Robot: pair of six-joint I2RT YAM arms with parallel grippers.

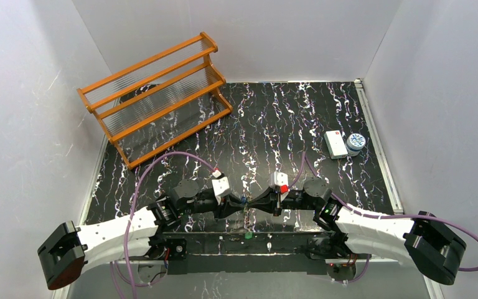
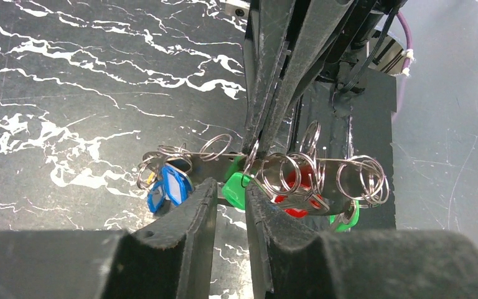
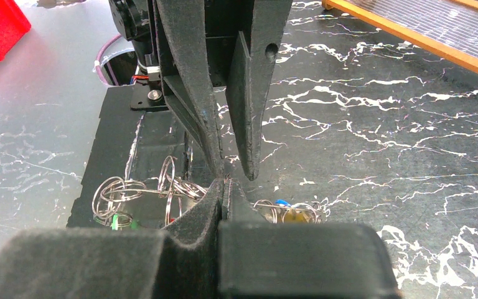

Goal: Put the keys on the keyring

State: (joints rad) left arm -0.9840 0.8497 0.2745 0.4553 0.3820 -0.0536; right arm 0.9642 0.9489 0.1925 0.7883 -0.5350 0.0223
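- Left fingers [image 1: 241, 201] stand a narrow gap apart and reach in from the left to the middle of the near edge of the tabletop [image 1: 286, 118].
- From the left wrist, a green tag [image 2: 235, 189] fills the gap at their tips. I cannot tell whether they press on it or only bracket it.
- Right fingers [image 1: 257, 202] are pressed fully together and come in from the opposite side, nose to nose with the left pair.
- Their tips close on the keyring [image 2: 211, 167], a pale band running crosswise between the two arms, at about its middle.
- The keyring hangs off the tabletop, over the line where the marbled surface meets the black base plate [image 1: 249, 240].
- Many steel split rings [image 2: 367, 177] are bunched along the band on both sides of the right fingers.
- The keys sit among those rings: a blue tag [image 2: 169, 187] with a sliver of yellow beside it at one end, a red tag [image 2: 292, 187] just past the green one, and a second green tag [image 2: 348, 215] at the far end.
- Well apart from all this, an orange wooden rack [image 1: 155, 93] stands at the far left of the tabletop.
- A white box [image 1: 335, 143] touches a small round tub [image 1: 355, 143] at the far right.
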